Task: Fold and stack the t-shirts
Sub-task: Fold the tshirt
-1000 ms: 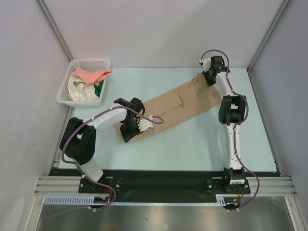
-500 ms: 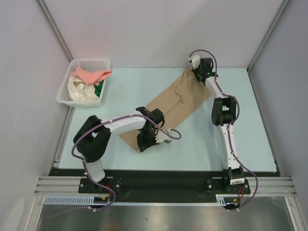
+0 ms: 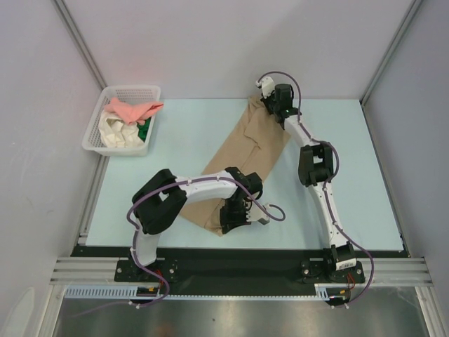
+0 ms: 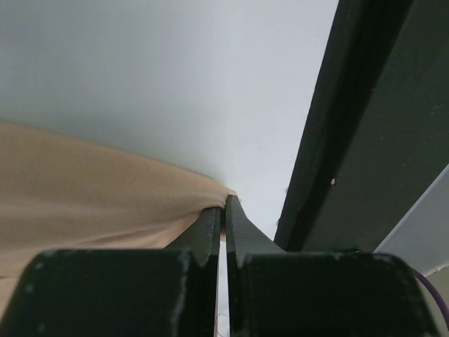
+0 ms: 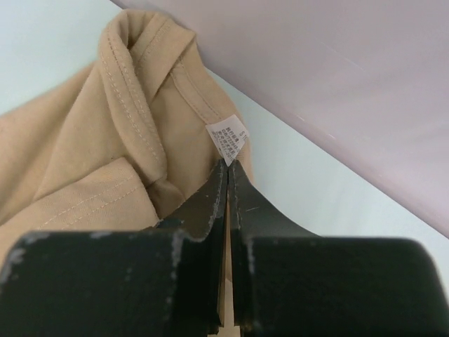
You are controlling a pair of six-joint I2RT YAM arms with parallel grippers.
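Observation:
A tan t-shirt (image 3: pixel 245 151) lies stretched in a long band on the pale table, from far centre to the near edge. My left gripper (image 3: pixel 231 219) is shut on its near end; in the left wrist view the tan cloth (image 4: pixel 84 196) is pinched between the closed fingers (image 4: pixel 210 225). My right gripper (image 3: pixel 265 98) is shut on the far end by the back wall; the right wrist view shows the collar (image 5: pixel 133 91) and a white label (image 5: pixel 228 140) at its fingertips (image 5: pixel 217 182). Salmon-pink (image 3: pixel 133 109), cream-white (image 3: pixel 116 130) and green (image 3: pixel 144 130) shirts sit in the basket.
A white mesh basket (image 3: pixel 105 98) stands at the far left of the table. The black front rail (image 3: pixel 231 258) runs along the near edge, close to my left gripper; it also shows in the left wrist view (image 4: pixel 351 140). The back wall (image 5: pixel 337 77) is close behind my right gripper.
Both arms have swung with the tan shirt: the left gripper moved right and towards the near edge, the right gripper moved left along the back. The shirt turned from slanted towards lengthwise.

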